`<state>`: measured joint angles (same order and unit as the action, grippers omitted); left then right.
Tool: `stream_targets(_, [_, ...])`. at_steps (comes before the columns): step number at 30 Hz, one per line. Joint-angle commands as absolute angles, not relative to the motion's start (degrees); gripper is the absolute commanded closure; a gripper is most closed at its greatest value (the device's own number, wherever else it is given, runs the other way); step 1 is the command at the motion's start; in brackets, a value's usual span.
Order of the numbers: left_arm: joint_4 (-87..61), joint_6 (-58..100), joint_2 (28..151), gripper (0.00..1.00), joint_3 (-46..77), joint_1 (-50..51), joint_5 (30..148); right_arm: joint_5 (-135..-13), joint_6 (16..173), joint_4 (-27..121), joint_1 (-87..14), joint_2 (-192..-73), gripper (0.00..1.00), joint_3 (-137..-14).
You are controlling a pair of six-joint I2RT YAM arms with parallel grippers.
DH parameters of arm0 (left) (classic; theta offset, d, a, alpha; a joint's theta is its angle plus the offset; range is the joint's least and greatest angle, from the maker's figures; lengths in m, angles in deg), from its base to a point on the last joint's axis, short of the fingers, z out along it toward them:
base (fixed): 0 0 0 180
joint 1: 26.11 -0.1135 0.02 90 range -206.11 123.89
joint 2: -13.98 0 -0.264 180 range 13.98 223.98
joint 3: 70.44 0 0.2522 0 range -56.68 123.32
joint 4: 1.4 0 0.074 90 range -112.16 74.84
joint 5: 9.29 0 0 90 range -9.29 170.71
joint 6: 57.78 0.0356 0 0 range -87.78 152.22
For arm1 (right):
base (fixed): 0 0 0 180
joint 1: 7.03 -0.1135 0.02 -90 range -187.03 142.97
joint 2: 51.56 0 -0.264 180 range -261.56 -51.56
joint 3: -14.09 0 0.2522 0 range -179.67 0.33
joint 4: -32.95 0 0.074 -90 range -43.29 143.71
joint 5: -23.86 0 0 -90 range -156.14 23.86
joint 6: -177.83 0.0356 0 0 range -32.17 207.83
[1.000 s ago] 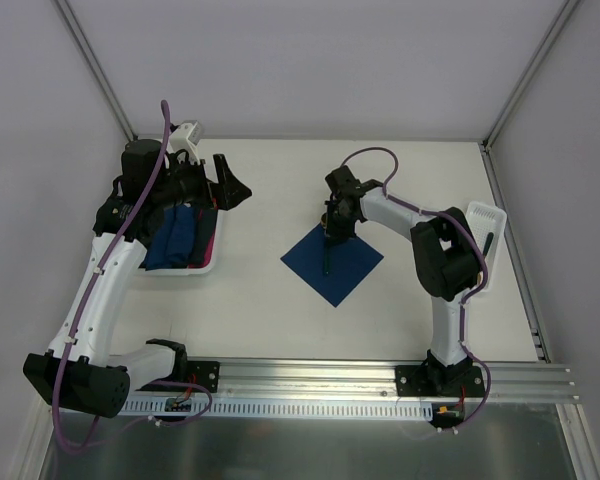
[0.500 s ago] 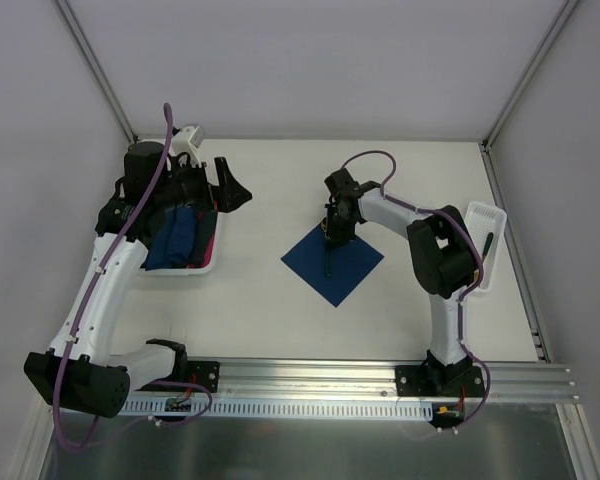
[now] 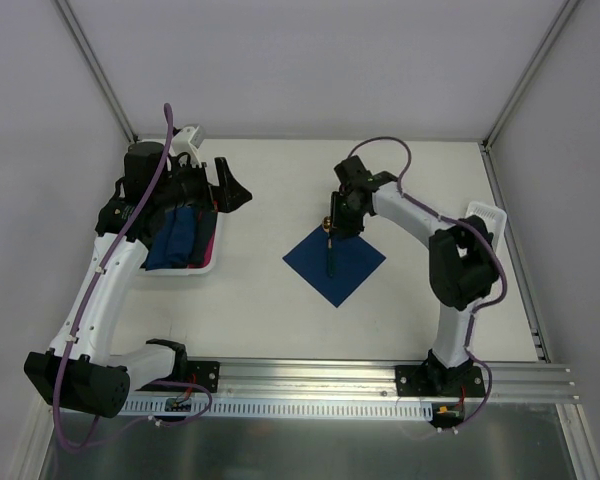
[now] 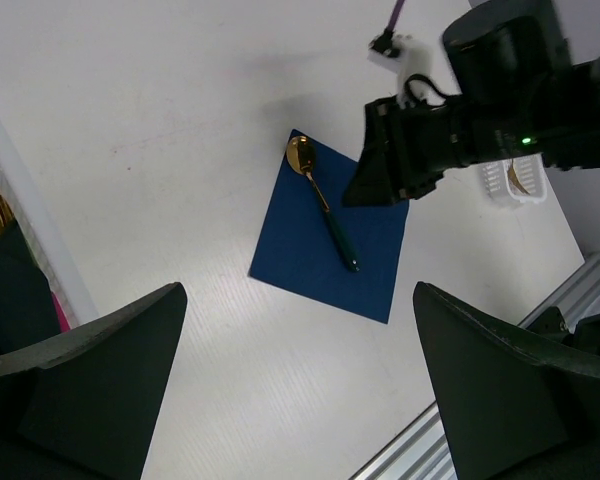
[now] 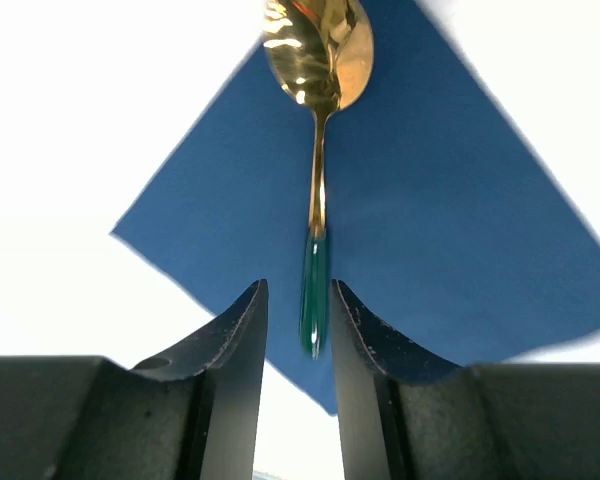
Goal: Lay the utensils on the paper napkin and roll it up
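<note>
The navy paper napkin (image 3: 342, 268) lies flat as a diamond at the table's middle. A spoon (image 3: 330, 252) with a gold bowl and dark green handle lies on it; it also shows in the left wrist view (image 4: 325, 205) and the right wrist view (image 5: 318, 190). My right gripper (image 3: 340, 214) hovers over the napkin's far corner. Its jaws stand slightly apart on either side of the handle's end (image 5: 298, 292) without touching it. My left gripper (image 3: 230, 190) is wide open and empty (image 4: 300, 400), high beside the left tray.
A white tray (image 3: 202, 268) at the left holds dark blue rolls (image 3: 176, 240) with cutlery heads. A white basket (image 3: 486, 215) at the right edge holds more utensils; a gold piece shows in it (image 4: 518, 178). A metal rail (image 3: 320, 378) runs along the near edge.
My right gripper has drawn up and back a little from the spoon, so the gold bowl now shows. The napkin shifted slightly right. The left arm has barely moved.
</note>
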<state>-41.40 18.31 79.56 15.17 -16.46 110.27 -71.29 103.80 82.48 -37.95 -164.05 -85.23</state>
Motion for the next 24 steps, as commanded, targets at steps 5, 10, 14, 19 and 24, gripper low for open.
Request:
stream_targets(5, [-40.82, 19.66, 80.34, 0.01, 16.88, -16.97, 112.17, -61.58, 98.21, 91.97, -29.63, -145.70, 0.67, -87.83])
stream_targets(10, [-40.82, 19.66, 81.04, 0.01, 17.41, -16.97, 113.23, -54.12, 97.41, 94.26, -14.17, -139.90, 0.69, -80.90])
stream_targets(14, [-40.82, 19.83, 81.39, 0.01, 18.02, -16.97, 113.58, -49.89, 96.89, 92.15, -4.59, -138.57, 0.72, -74.66])
stream_targets(19, [-40.91, 20.10, 81.66, 0.01, 18.11, -16.97, 113.67, -47.95, 94.69, 89.08, 3.16, -143.13, 0.79, -74.11])
stream_targets(24, [-41.09, 20.10, 82.01, 0.01, 17.85, -16.97, 113.58, -46.80, 92.67, 87.23, 7.63, -146.91, 0.82, -75.25])
